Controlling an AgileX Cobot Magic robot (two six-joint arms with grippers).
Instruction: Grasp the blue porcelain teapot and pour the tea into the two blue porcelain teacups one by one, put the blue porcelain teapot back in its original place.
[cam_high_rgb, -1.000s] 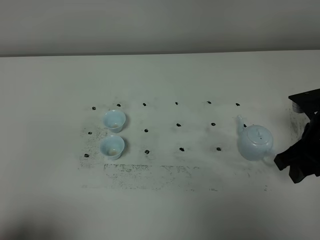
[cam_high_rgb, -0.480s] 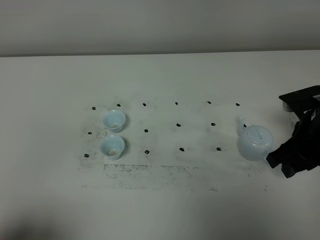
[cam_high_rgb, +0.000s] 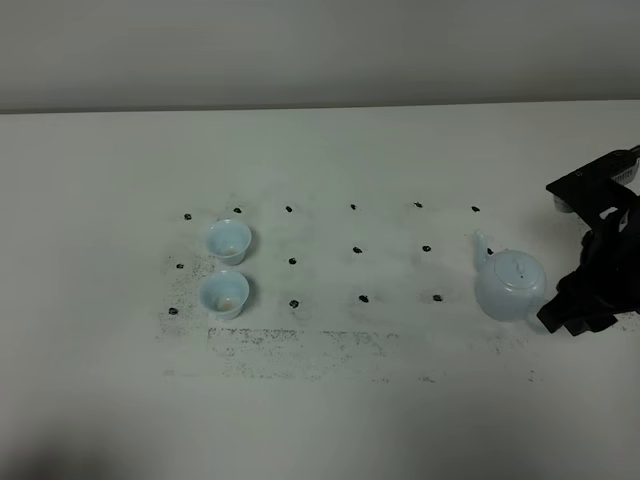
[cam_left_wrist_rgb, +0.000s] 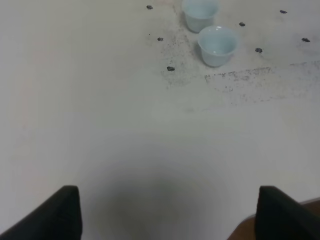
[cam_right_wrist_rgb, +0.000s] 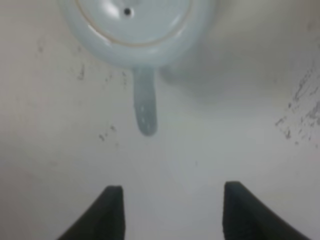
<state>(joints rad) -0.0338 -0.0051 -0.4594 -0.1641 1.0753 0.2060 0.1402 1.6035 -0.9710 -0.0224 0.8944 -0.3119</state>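
Item one: blue porcelain teapot (cam_high_rgb: 510, 288), pale sky-blue, lid seated, stood upright on the white table (cam_high_rgb: 400, 150) at the right of the frame, slightly below mid-height; spout turned to the upper left, loop handle (cam_right_wrist_rgb: 145, 107) turned to the lower right. Items two and three: the two blue porcelain teacups, matching, handleless, both upright at the left of centre, well apart from the teapot; upper teacup (cam_high_rgb: 229, 240) sat just above lower teacup (cam_high_rgb: 224, 294), the pair close together but not touching. Item four: right gripper (cam_right_wrist_rgb: 172, 215), black, at the right edge of the frame, just beside the teapot on its handle side; jaws stood well apart and held nothing, and in the right wrist view the handle lay ahead of the two dark fingertips (cam_right_wrist_rgb: 112, 212), short of the gap between them. Item five: left gripper (cam_left_wrist_rgb: 170, 215), seen only in its own wrist view, jaws spread wide over bare table and holding nothing, both teacups far ahead of it. Sundry: rows of small black dot marks (cam_high_rgb: 356, 249) across the middle of the table, and a speckled grey smudge (cam_high_rgb: 290, 345) below the teacups.
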